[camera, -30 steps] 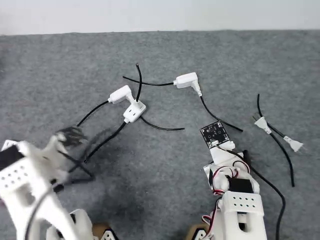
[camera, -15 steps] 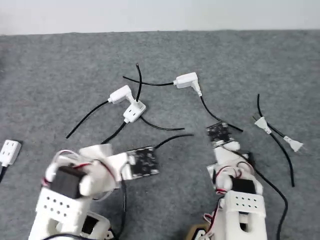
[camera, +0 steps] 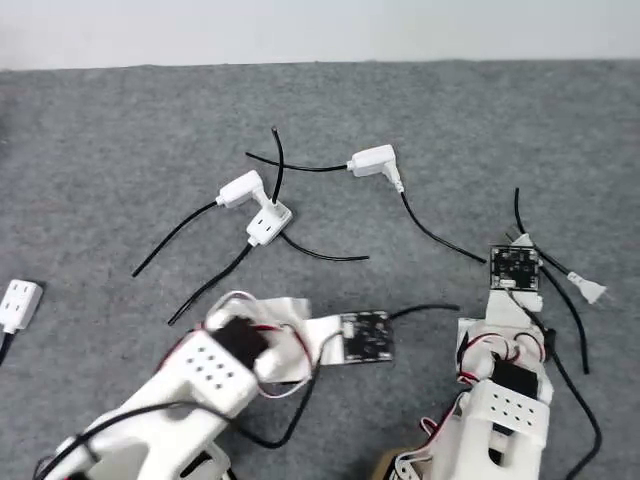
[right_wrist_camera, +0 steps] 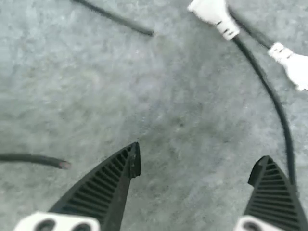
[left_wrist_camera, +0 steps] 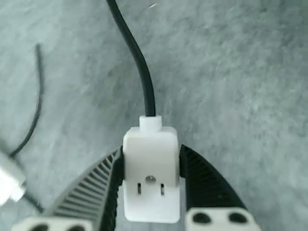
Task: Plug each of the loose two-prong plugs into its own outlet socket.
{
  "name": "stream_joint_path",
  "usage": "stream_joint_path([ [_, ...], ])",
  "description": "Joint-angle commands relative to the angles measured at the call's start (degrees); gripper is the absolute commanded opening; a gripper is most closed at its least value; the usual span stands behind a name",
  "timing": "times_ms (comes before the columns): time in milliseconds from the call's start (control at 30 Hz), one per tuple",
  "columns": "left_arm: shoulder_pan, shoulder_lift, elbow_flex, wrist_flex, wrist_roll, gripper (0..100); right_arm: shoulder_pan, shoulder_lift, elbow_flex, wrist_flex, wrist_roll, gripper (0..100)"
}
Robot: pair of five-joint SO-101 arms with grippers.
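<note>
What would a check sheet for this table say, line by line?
Surface: grey carpet.
Job's things: plug and second plug lie loose by the right arm; spare socket at the left edge; joined pair mid-table; white connector farther back.
Clutter: nothing seen.
Pincers: left pincer shut on held socket; right pincer open over bare carpet.
Cables: black cable runs from the held socket; other black leads lie loose.
Surroundings: pale wall behind.
</note>
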Motion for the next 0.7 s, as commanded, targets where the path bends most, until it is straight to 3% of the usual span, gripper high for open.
stream_joint_path([
  [0,2.20,8.18,-0.66,-9.05,3.52,1,1.19,-0.84,-3.87,-1.89,-0.70,35.7],
  [100,3.08,14.24,-1.27,-14.07,6.42,1,1.19,-0.84,-3.87,-1.98,-0.70,35.7],
  [267,2.99,16.88,-5.76,-12.22,12.57,2,1.19,-0.75,-3.87,-2.15,-0.70,35.7],
  [467,2.99,16.79,-5.14,-10.64,12.40,23,-0.75,-0.22,-3.52,-3.03,-0.26,35.7],
  [667,3.08,16.70,-4.97,-10.46,12.31,24,-1.19,-0.75,-2.90,-3.12,-0.18,35.7],
])
